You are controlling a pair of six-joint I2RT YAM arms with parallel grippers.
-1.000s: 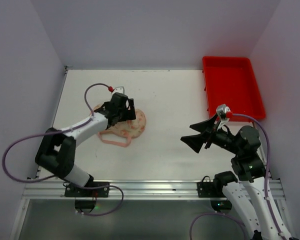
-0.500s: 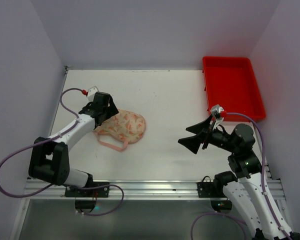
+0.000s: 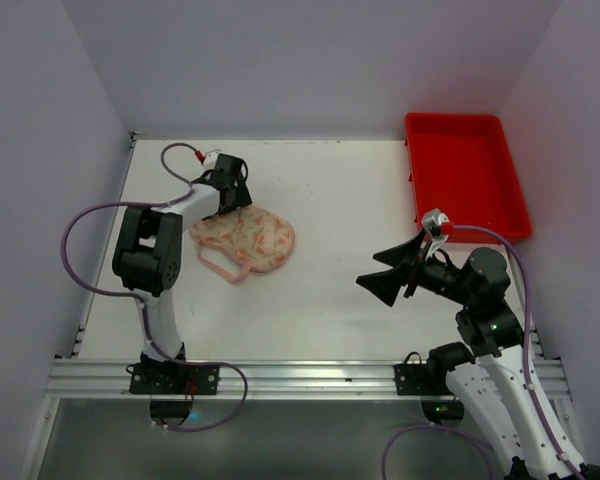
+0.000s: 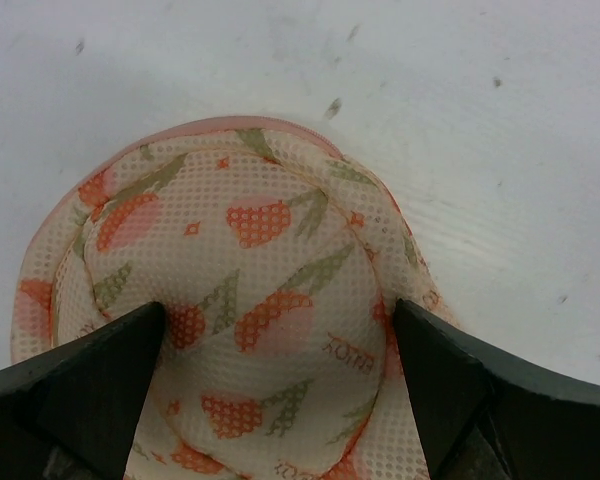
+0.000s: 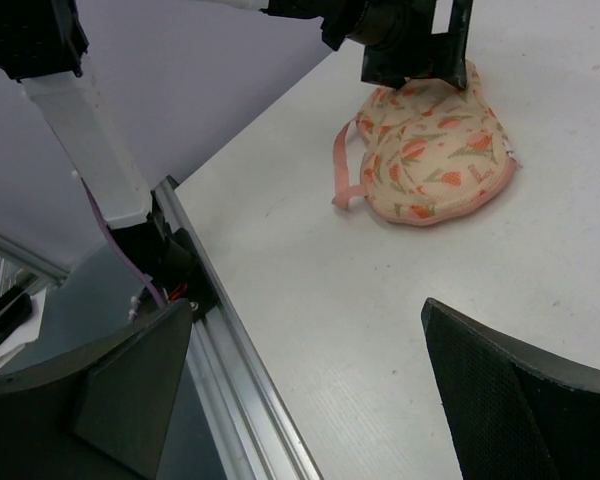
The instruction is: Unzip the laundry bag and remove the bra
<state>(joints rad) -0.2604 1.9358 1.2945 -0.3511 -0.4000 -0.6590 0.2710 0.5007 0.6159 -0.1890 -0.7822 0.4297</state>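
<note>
**A:** What is sitting nearest to us?

**B:** The right tool [image 3: 372, 268] is hanging over the counter [image 3: 350, 200] on the near right. Its jaws are gaping wide and holding nothing. It is pointing left and standing well apart from the bag.

**A:** And where is the bag lying?

**B:** The bag [image 3: 248, 238] is lying flat on the left half of the counter, printed side up. Its pink strap [image 3: 220, 268] is looping out from the near edge onto the counter.

**A:** Is the left tool touching it?

**B:** The left tool [image 3: 235, 192] is reaching down at the bag's far left end. In its wrist view the jaws are standing wide apart. One finger [image 4: 90, 370] is sitting on each side of a rounded lobe, close against the mesh. I cannot tell whether they are pressing on it. The bag is resting on the counter, not hanging from the tool.

**A:** Is the zip showing?

**B:** I am not making it out in any view.

**A:** What is lying farthest back?

**B:** The red tray [image 3: 465, 175] is sitting at the far right, well apart from the bag.
</note>
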